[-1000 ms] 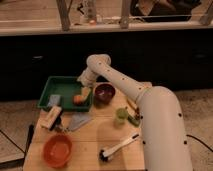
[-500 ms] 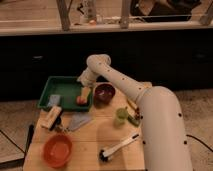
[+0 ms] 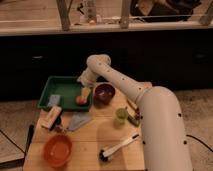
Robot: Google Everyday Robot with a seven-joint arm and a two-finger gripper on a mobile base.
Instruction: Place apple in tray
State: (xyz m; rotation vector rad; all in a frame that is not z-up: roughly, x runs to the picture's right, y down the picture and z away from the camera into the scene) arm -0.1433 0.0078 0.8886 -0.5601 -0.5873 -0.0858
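Pale claw (image 3: 86, 93) over green tray (image 3: 64, 87), orange-red apple (image 3: 80, 100), dark red bowl (image 3: 105, 93), orange bowl (image 3: 57, 149)

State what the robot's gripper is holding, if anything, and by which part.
It cannot be told. The gripper sits right against the apple, over the right end of the tray, but no grip shows.

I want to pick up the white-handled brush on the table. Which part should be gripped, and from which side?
Probably the middle of the white handle of the brush, from straight above, closing across its narrow width: it lies flat and diagonal on the table. The gripper is over the tray, close beside the apple.
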